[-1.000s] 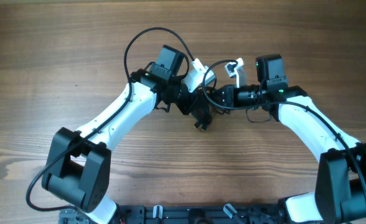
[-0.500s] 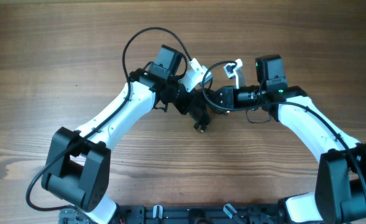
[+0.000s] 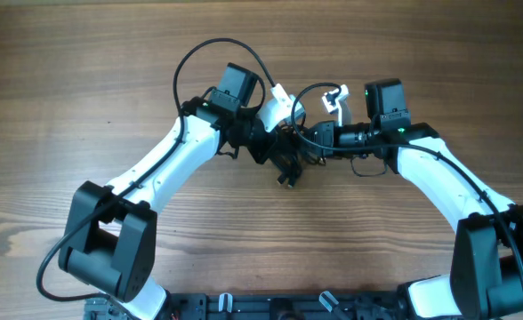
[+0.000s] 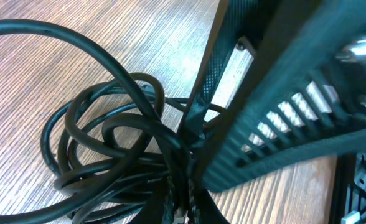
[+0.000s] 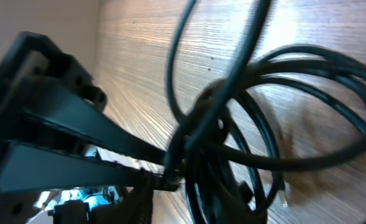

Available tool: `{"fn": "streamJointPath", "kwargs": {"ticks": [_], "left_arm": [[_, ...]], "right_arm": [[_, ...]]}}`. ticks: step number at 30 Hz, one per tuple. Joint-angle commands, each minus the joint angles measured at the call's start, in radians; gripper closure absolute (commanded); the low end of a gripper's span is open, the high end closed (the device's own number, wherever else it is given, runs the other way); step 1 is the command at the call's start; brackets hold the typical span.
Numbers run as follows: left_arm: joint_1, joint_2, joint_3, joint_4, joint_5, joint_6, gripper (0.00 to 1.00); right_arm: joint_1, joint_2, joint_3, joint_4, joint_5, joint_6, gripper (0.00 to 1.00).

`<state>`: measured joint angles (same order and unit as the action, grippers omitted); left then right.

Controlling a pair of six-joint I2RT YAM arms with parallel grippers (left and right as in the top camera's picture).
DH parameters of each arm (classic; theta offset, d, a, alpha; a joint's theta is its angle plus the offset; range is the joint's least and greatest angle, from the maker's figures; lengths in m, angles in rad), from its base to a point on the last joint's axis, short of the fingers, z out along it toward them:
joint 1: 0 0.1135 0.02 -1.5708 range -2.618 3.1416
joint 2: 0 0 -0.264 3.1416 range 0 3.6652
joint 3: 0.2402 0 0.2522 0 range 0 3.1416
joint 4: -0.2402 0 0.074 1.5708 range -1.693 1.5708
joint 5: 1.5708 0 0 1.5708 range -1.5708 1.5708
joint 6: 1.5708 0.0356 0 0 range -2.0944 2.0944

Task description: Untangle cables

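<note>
left tool (image 3: 284, 164) clamped closed | right tool (image 3: 313, 138) tips close together | left arm (image 3: 164, 169), right arm (image 3: 448, 178) bowed inward

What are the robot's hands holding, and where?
The cables. The left gripper pinches the bundle where its loops cross; the right gripper is still closing on the same knot.

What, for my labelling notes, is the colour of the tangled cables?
Plain black; the cables show best in the left wrist view.

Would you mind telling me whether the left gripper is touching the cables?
Touching. The left wrist view shows the left gripper with its fingertips closed on strands of the cables.
</note>
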<state>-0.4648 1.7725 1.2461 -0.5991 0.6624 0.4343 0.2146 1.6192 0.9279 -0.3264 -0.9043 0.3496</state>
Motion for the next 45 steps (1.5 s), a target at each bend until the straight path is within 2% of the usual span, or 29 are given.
{"fn": "streamJointPath", "kwargs": {"ticks": [1,6,10,17,26,29,32,34,39,45], "left_arm": [[-0.003,-0.009,-0.002,0.011,0.090,0.034,0.92],[-0.003,-0.009,-0.002,0.011,0.104,0.034,0.92],[-0.003,-0.009,-0.002,0.011,0.108,0.034,0.92],[-0.003,-0.009,-0.002,0.011,0.108,0.034,0.92],[-0.003,-0.009,-0.002,0.005,0.103,0.030,0.92],[-0.003,-0.009,-0.002,-0.012,0.034,0.030,0.90],[-0.003,-0.009,-0.002,-0.041,-0.039,0.030,0.88],[-0.003,-0.009,-0.002,-0.079,-0.048,0.030,0.82],[-0.003,-0.009,-0.002,-0.105,-0.166,0.030,0.75],[-0.003,0.001,-0.003,-0.101,-0.183,0.029,0.68]], "right_arm": [[0.009,-0.005,0.001,-0.019,0.101,0.019,0.82],[0.009,-0.005,0.001,-0.022,0.127,0.019,0.83],[0.009,-0.005,0.001,-0.023,0.144,0.016,0.90],[0.009,-0.005,0.001,-0.057,0.282,0.018,0.90],[0.009,-0.005,-0.001,-0.079,0.283,0.021,0.89],[0.009,-0.005,-0.001,-0.079,0.263,0.029,0.82],[0.009,-0.005,-0.001,-0.079,0.222,0.027,0.82],[0.009,-0.005,-0.001,-0.079,0.195,0.028,0.82],[0.009,-0.005,-0.001,-0.075,0.185,0.028,0.82],[0.009,-0.005,-0.001,-0.075,0.185,0.028,0.82]]}}
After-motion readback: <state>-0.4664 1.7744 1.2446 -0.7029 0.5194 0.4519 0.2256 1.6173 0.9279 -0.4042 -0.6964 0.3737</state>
